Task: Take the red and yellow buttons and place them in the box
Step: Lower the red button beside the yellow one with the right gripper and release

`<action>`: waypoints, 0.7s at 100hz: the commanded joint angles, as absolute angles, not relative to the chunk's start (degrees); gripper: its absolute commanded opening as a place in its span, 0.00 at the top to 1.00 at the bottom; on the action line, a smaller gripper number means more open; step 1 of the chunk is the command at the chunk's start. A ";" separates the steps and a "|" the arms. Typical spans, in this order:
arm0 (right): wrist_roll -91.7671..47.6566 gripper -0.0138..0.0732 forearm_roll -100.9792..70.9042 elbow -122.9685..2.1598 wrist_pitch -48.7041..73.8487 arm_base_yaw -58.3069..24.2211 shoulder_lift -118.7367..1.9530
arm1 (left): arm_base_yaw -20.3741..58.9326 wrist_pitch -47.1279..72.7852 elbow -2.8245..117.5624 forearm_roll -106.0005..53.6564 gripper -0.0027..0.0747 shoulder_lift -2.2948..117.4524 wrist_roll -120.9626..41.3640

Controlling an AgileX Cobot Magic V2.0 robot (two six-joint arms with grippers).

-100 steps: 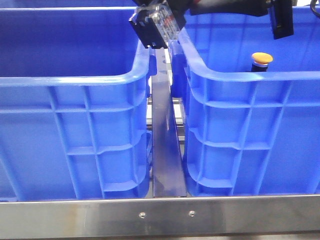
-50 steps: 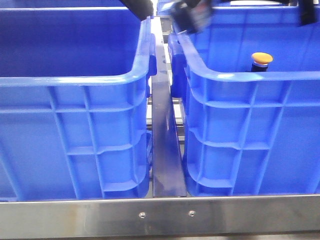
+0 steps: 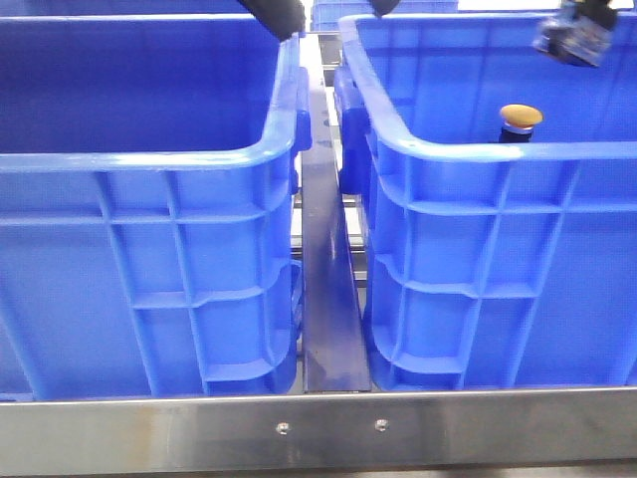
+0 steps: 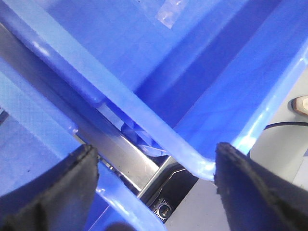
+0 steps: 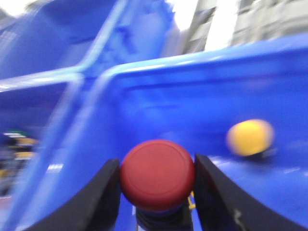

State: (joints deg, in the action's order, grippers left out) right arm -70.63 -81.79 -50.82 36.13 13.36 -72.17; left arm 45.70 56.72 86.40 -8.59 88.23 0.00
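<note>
My right gripper [image 5: 157, 195] is shut on the red button [image 5: 157, 174], its dark red cap between the two black fingers. In the front view the right gripper [image 3: 572, 35] is a blur high over the back right of the right blue box [image 3: 498, 151]. The yellow button [image 3: 521, 118] stands upright inside that box and also shows in the right wrist view [image 5: 250, 137]. My left gripper [image 4: 154, 192] is open and empty above the gap between the two boxes. Only a dark tip of it [image 3: 274, 15] shows in the front view.
The left blue crate [image 3: 149, 159] stands beside the right one, with a metal rail [image 3: 328, 299] in the gap between them. A steel bar [image 3: 318, 428] runs along the front edge. More blue crates stand behind.
My right gripper has swung to the right with the red button, from over the gap between the crates to over the right box. The left arm and yellow button have stayed put.
</note>
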 commanded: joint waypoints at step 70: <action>-105.13 0.59 -108.75 -59.76 21.10 13.75 -90.19 | 46.06 54.63 88.25 -10.01 0.34 85.70 0.00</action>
State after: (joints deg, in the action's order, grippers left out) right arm -101.06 -102.55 -56.46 18.29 13.36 -90.15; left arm 45.70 56.72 86.40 -8.70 88.23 0.00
